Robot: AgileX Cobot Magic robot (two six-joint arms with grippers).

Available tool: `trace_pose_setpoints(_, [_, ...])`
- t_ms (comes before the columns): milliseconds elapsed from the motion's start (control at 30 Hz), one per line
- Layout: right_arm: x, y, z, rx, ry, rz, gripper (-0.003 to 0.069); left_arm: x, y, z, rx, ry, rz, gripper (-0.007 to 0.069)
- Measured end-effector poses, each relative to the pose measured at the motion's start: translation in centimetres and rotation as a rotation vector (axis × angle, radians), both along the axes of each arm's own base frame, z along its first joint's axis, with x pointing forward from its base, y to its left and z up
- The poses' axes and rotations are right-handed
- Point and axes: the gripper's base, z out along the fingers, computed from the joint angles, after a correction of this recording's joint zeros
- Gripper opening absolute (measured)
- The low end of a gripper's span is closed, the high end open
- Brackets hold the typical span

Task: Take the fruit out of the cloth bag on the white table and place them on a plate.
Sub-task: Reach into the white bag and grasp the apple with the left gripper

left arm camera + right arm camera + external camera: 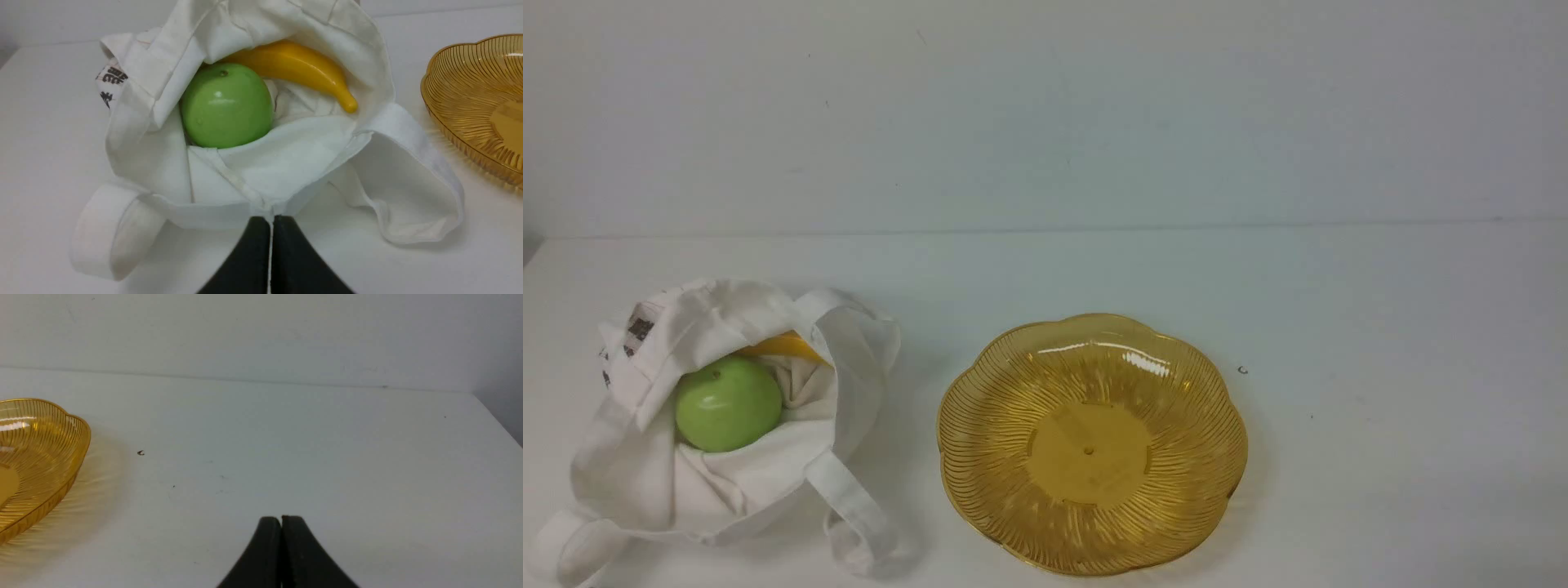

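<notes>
The cloth bag slumps at the white table's front-left corner, its dark print unreadable. The front view shows the green apple inside it, but only the left wrist view shows the whole yellow banana. The plate sits by the front edge. The left gripper and right gripper both have their fingers pressed together.

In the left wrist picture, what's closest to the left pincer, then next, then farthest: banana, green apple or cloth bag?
1. The cloth bag: its near edge lies right at the left pincer.
2. The green apple: inside the bag, just past that edge.
3. The banana: deepest in the bag, behind the apple.
</notes>
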Motion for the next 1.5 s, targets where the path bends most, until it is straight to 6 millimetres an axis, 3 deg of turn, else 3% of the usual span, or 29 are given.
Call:
trace_pose_setpoints(833, [0.0,0.0,0.0,-0.001,0.000,0.000,-0.0014,0.1,0.2,0.1,0.045,-0.017,0.005,-0.0008])
trace_pose_setpoints(1067, [0.0,0.0,0.0,-0.001,0.000,0.000,-0.0014,0.4,-0.1,2.7,-0.531,-0.257,0.072,-0.0008])
trace_pose_setpoints(1100, [0.0,0.0,0.0,-0.001,0.000,0.000,-0.0014,0.4,-0.1,2.8,-0.541,-0.264,0.073,-0.0008])
trace_pose_setpoints(1200, [0.0,0.0,0.0,-0.001,0.000,0.000,-0.0014,0.2,0.9,4.8,-0.741,-0.489,0.127,-0.0008])
trace_pose_setpoints(1267, [0.0,0.0,0.0,-0.001,0.000,0.000,-0.0014,0.0,1.4,5.6,-0.782,-0.586,0.146,-0.0008])
trace_pose_setpoints(1367, [0.0,0.0,0.0,-0.001,0.000,0.000,-0.0014,-0.8,1.4,8.7,-0.787,-0.668,0.115,-0.0008])
trace_pose_setpoints(1467, [0.0,0.0,0.0,-0.001,0.000,0.000,-0.0014,-1.2,0.7,11.8,-0.685,-0.620,0.055,-0.0008])
trace_pose_setpoints(1500, [0.0,0.0,0.0,-0.001,0.000,0.000,-0.0014,-1.0,0.6,11.8,-0.669,-0.587,0.049,-0.0008])
